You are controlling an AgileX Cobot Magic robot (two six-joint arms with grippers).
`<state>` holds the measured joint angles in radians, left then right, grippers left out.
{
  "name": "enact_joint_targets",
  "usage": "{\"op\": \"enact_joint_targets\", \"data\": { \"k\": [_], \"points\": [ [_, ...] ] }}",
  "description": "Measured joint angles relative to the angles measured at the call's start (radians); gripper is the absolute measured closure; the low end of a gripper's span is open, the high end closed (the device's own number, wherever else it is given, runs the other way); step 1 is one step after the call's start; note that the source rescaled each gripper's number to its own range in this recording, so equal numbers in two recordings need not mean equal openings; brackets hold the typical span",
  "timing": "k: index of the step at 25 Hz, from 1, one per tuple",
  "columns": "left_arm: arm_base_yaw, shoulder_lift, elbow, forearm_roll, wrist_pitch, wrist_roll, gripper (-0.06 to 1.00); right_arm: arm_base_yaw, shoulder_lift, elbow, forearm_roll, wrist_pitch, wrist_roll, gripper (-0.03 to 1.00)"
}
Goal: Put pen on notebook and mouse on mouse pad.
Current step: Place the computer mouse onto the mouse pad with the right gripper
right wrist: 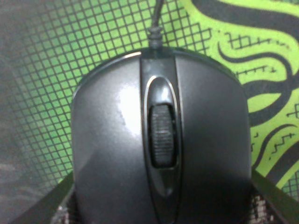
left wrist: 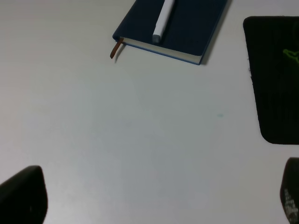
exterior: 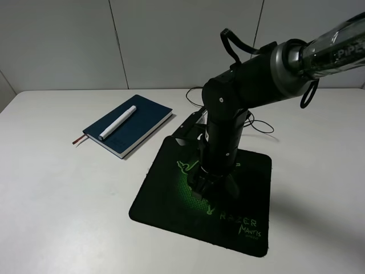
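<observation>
Black and glossy, the mouse (right wrist: 159, 144) fills the right wrist view, clamped between the clenched jaws of the right gripper (exterior: 210, 184), whose dark fingers (right wrist: 44, 205) press against both of its flanks. Its scroll wheel sits midway between the jaws, and its cable (right wrist: 156, 16) runs straight out ahead of them. Beneath the jaws lies the mouse pad (exterior: 165, 197), its green snake logo and grid pattern directly under the mouse; whether the mouse touches the pad cannot be told. The left gripper (left wrist: 154, 200) has its jaws released and spread wide over bare white table (left wrist: 140, 135), grasping nothing. Well ahead of those open jaws rests the notebook (left wrist: 191, 28), with the pen (left wrist: 163, 21) lying on its cover and the ribbon bookmark (left wrist: 115, 49) trailing from one corner.
</observation>
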<state>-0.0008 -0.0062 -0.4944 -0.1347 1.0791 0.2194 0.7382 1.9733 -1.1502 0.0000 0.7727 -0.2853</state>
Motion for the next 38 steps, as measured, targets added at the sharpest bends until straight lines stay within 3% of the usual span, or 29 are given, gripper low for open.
{"op": "enact_joint_targets", "data": {
  "k": [9,10,11,12,13,16,23,38],
  "points": [
    [0.0,0.0,0.0,0.0,0.0,0.0,-0.05,0.0,0.001,0.0,0.0,-0.03,0.0,0.93],
    [0.0,0.0,0.0,0.0,0.0,0.0,-0.05,0.0,0.001,0.0,0.0,-0.033,0.001,0.84],
    [0.0,0.0,0.0,0.0,0.0,0.0,-0.05,0.0,0.001,0.0,0.0,-0.034,0.004,0.52],
    [0.0,0.0,0.0,0.0,0.0,0.0,-0.05,0.0,0.001,0.0,0.0,-0.037,0.008,0.29],
    [0.0,0.0,0.0,0.0,0.0,0.0,-0.05,0.0,0.001,0.0,0.0,-0.037,0.012,0.16],
    [0.0,0.0,0.0,0.0,0.0,0.0,-0.05,0.0,0.001,0.0,0.0,-0.038,0.02,0.01],
    [0.0,0.0,0.0,0.0,0.0,0.0,-0.05,0.0,0.001,0.0,0.0,-0.034,0.023,-0.03],
    [0.0,0.0,0.0,0.0,0.0,0.0,-0.05,0.0,-0.19,0.0,0.0,0.143,0.049,-0.03]
  ]
}}
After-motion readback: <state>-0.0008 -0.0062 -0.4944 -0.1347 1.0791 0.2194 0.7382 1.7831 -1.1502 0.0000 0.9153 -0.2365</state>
